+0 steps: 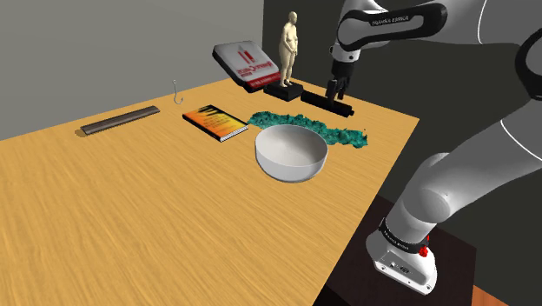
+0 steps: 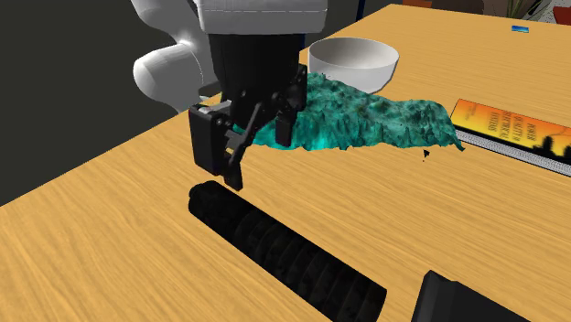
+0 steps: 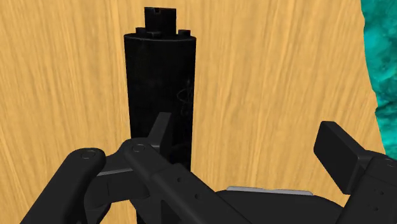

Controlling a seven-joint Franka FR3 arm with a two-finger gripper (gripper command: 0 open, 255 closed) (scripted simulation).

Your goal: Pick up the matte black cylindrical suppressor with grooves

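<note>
Broadly, the table (image 1: 130, 226) is bare wood toward the shoulder view's lower left. The suppressor (image 2: 284, 252) lies flat near the far corner edge, beside the cloth (image 2: 384, 119). The gripper (image 2: 261, 155) hangs just above one end, fingers wide apart, holding nothing.

No legible text; red box (image 1: 247, 63) label unreadable.

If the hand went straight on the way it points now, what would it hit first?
Probably the matte black grooved cylinder: one finger of the open black hand lines up over it, the other over bare wooden tabletop; depth is unclear.
</note>
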